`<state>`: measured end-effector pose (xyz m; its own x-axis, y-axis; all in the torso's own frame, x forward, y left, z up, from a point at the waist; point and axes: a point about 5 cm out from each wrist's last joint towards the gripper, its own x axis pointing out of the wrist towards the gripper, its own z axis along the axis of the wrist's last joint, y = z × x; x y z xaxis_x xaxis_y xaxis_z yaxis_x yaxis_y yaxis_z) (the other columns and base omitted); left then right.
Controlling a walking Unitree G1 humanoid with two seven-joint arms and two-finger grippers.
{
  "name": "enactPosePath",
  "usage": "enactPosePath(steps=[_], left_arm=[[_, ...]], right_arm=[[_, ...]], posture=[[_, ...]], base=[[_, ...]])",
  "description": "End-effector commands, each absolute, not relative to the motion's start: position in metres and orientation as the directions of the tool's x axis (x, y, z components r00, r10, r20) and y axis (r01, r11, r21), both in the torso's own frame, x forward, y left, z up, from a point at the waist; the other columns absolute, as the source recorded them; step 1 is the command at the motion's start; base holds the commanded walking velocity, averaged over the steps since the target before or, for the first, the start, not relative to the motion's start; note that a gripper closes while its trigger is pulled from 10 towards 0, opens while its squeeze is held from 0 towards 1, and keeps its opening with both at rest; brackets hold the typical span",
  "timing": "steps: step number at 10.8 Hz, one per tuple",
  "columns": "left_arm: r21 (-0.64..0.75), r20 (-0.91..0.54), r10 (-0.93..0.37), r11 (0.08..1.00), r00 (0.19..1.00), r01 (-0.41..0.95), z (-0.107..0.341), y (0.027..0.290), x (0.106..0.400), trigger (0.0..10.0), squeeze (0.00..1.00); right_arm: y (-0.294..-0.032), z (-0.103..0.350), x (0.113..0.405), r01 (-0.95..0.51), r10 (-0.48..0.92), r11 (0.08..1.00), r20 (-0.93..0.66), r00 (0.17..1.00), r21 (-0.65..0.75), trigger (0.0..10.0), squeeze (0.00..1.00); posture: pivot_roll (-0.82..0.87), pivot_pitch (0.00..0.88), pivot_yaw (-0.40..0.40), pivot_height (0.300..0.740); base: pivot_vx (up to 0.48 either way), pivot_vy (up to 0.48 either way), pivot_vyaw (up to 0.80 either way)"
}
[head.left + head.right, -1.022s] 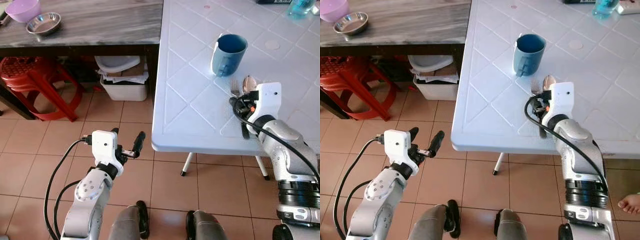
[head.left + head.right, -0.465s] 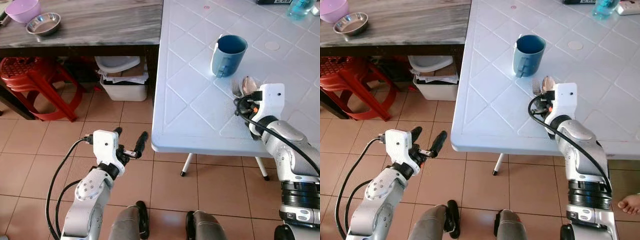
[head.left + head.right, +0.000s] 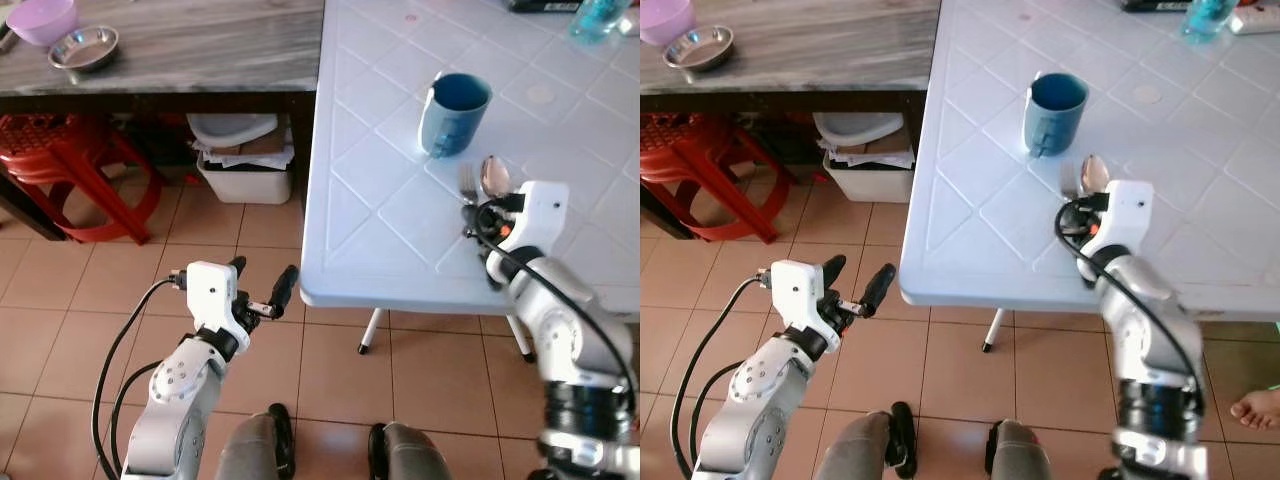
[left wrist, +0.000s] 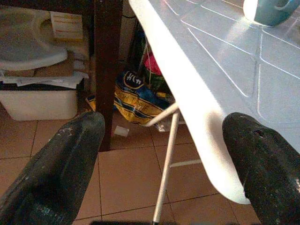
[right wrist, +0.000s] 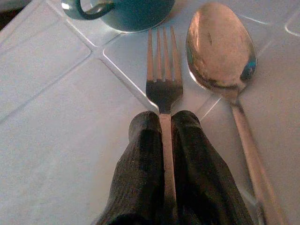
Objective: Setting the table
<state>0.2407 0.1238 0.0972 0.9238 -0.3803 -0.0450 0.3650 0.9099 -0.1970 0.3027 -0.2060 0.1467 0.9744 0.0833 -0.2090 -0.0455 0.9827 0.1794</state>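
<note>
On white table [image 3: 380, 150] | one mug [image 3: 453, 99], one spoon [image 5: 220, 51] | right pincer [image 5: 161, 140] clenched on one fork [image 5: 161, 70] | left pincer [image 3: 262, 290] released

Left gripper [image 4: 159, 159]: its two black fingers [image 4: 56, 164] stood wide apart, holding nothing.
White table [image 4: 220, 79]: its rounded edge ran between the fingers, the top moulded in a diamond grid.
Blue mug [image 4: 272, 11]: stood on the tabletop, well back from that edge.
Metal leg [image 4: 164, 164]: slanted down from under the table to the tiled floor [image 4: 122, 183].
Dark post [image 4: 108, 70]: upright beside a white bin [image 4: 37, 101] of paper.
Printed bag [image 4: 126, 103]: lay under the table.
</note>
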Motion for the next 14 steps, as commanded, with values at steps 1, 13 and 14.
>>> enactPosePath(steps=[1,13,14], left_arm=[[-0.198,-0.07,-0.356,0.921,0.932,0.337,0.092,0.129,0.242,10.0,0.0],[-0.06,0.03,-0.201,0.977,0.979,0.203,0.104,0.132,0.286,10.0,0.0],[-0.064,0.034,-0.193,0.979,0.981,0.195,0.104,0.132,0.288,10.0,0.0]], right_arm=[[-0.188,0.114,0.292,-0.045,0.139,0.965,-0.355,0.925,0.26,0.0,0.0],[-0.162,0.142,0.287,-0.005,0.005,1.0,0.015,1.0,-0.019,10.0,0.0],[-0.162,0.142,0.287,-0.003,0.004,1.0,0.032,0.999,-0.022,10.0,0.0]], posture=[[-0.04,0.188,0.081,0.74],[-0.07,0.137,0.049,0.74],[-0.07,0.129,0.048,0.74]], base=[[0.0,0.0,0.0],[0.059,0.405,0.0],[0.401,0.262,0.0]])
